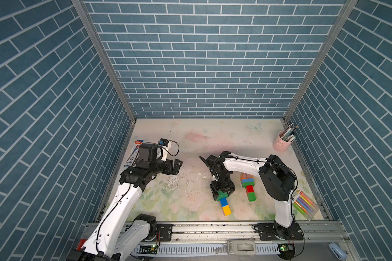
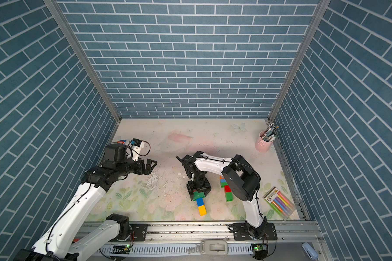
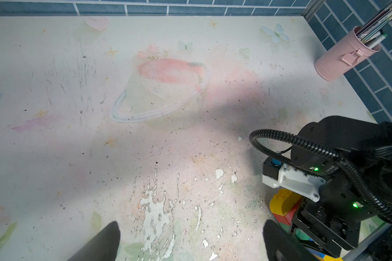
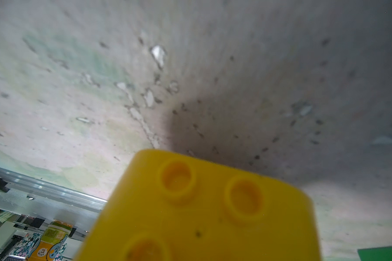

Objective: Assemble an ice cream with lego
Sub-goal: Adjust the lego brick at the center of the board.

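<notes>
Right claw [image 1: 222, 195] is pointing down at the worktop [image 1: 213, 140] and clamping its jaws on either side of a green brick [image 1: 220, 198], as both top views are showing. Taking the back wall as twelve o'clock, that brick is in the middle of a short row, with a rounded yellow brick and a red brick before it under the claw, and a blue brick [image 1: 223, 202] and a yellow brick [image 1: 226, 210] running out from the claw toward five o'clock. Whether the row is resting on the surface or being held just off it I cannot tell. In the right wrist view the rounded yellow brick [image 4: 213, 214] is filling the lower part, studs facing the camera. At three o'clock of the claw, near but apart, a second stack [image 1: 248, 187] is lying flat. Its rounded orange end is pointing to twelve o'clock, with blue, green, red and green following toward six. At nine o'clock, well apart, the left claw [image 1: 176, 166] is hanging over the worn patch with its jaws spread wide and gripping nothing. Its dark fingertips [image 3: 102, 239] are showing in the left wrist view. A pink cup [image 1: 282, 142] of pens is standing in the one o'clock corner. A marker pack [image 1: 304, 204] is lying at four o'clock by the edge.
</notes>
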You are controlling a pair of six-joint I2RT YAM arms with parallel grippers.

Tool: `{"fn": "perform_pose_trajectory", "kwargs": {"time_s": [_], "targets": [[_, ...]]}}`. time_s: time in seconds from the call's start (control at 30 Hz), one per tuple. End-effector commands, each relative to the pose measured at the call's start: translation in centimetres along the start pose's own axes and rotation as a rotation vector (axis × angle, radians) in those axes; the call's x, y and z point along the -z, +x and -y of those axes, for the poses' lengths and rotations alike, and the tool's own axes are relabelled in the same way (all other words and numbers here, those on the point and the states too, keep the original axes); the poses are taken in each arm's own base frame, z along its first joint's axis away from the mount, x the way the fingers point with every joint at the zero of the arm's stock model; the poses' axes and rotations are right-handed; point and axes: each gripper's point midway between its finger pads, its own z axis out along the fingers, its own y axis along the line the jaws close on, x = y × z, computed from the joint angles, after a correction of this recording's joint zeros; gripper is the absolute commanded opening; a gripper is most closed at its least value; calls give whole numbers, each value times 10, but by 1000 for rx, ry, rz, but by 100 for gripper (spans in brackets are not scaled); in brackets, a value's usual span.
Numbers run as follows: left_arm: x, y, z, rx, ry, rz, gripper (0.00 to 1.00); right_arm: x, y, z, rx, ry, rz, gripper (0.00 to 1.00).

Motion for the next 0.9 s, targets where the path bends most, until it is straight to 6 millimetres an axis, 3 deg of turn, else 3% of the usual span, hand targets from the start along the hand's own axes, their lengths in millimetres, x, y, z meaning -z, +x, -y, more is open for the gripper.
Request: {"fn": "perform_pose_trajectory", "kwargs": {"time_s": [0.0, 0.1, 0.63, 0.87], "targets": [[-3, 4, -1, 9, 7, -8, 100, -7, 6, 8, -2, 24, -39, 5], [-4, 5, -2, 10, 6, -10, 100, -11, 5, 10, -9, 33, -38, 15], [-5, 6, -4, 14, -8, -15, 100, -17, -5, 22, -29, 79, 28, 49], [-5, 7, -8, 14, -30, -15, 100, -13, -9, 24, -17, 91, 69, 75]]}}
